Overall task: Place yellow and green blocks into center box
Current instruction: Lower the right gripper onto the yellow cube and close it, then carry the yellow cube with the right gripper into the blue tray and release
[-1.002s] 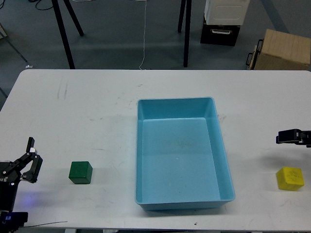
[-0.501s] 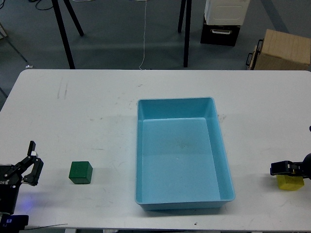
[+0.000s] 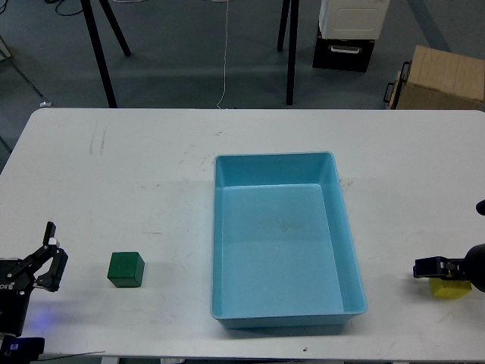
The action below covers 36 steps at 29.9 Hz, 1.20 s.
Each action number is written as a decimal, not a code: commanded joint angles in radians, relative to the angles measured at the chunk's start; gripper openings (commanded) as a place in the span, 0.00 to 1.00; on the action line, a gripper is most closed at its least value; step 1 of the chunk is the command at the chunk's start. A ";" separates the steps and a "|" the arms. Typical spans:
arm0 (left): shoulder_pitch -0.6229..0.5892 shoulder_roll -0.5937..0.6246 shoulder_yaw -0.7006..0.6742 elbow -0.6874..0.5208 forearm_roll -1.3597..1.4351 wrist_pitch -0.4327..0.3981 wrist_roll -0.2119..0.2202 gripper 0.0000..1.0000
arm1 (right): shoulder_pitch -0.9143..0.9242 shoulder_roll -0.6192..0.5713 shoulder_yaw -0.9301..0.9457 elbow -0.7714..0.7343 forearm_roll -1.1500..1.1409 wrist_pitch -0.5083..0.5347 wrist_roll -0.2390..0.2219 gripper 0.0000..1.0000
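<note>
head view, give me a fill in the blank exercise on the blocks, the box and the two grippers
1. The blue box in the middle of the table holds ____ blocks.
2. The green block sits on the table to the ____ of the box.
3. The right gripper is down at the ____ block, partly covering it.
4. The left gripper is ____, with a clear gap between it and the green block.

Missing words: no; left; yellow; open
</note>
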 commanded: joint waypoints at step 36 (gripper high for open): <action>-0.008 0.000 0.000 0.014 0.002 0.000 -0.003 1.00 | 0.226 0.545 0.176 -0.250 0.502 -0.051 0.029 0.00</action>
